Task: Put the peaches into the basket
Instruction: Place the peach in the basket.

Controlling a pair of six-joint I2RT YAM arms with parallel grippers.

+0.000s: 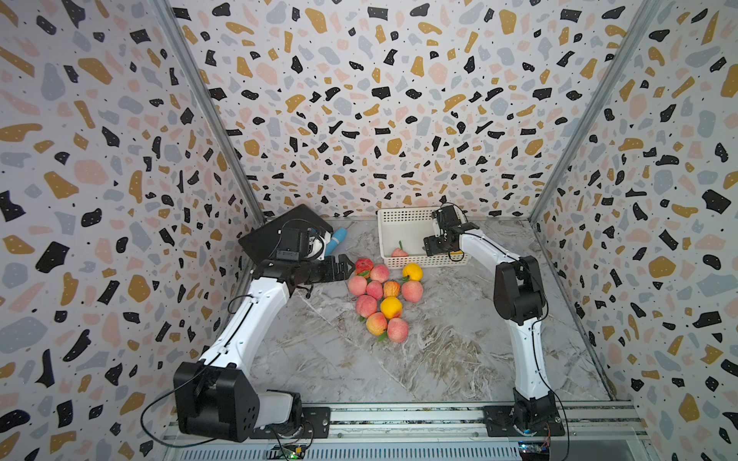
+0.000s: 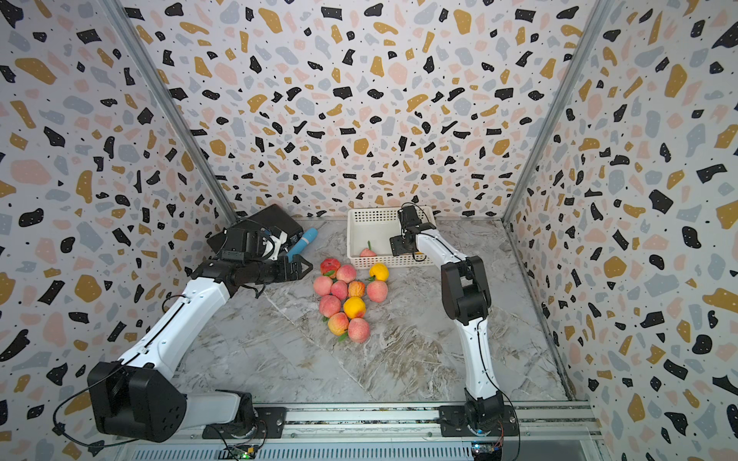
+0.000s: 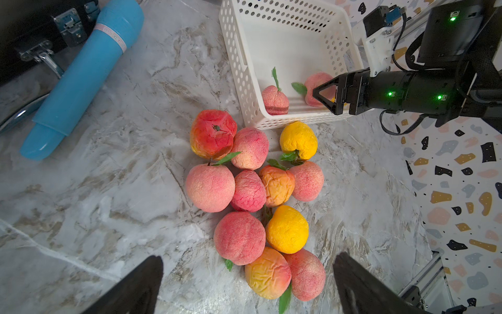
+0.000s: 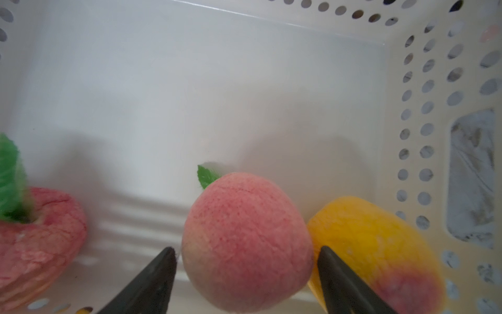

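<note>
Several peaches (image 1: 379,295) (image 2: 343,295) (image 3: 250,190), pink, yellow and one redder, lie bunched on the marble table in front of the white basket (image 1: 399,217) (image 2: 371,215) (image 3: 236,54) (image 4: 429,108). Inside the basket lie a squashed pink peach with a leaf (image 1: 399,252) (image 3: 275,99) (image 4: 35,239), a round pink peach (image 4: 244,231) and a yellow-orange peach (image 4: 375,244). My right gripper (image 1: 429,249) (image 2: 397,245) (image 3: 323,95) (image 4: 245,251) reaches down into the basket, open, its fingers just clear of the round pink peach on either side. My left gripper (image 1: 343,269) (image 2: 305,266) (image 3: 248,258) hovers wide open at the pile's left edge.
A blue cylinder (image 1: 337,239) (image 3: 81,81) lies at the back left beside a flat black case (image 1: 279,227) (image 3: 27,27). Patterned walls close in the table on three sides. Both arm bases sit on the front rail.
</note>
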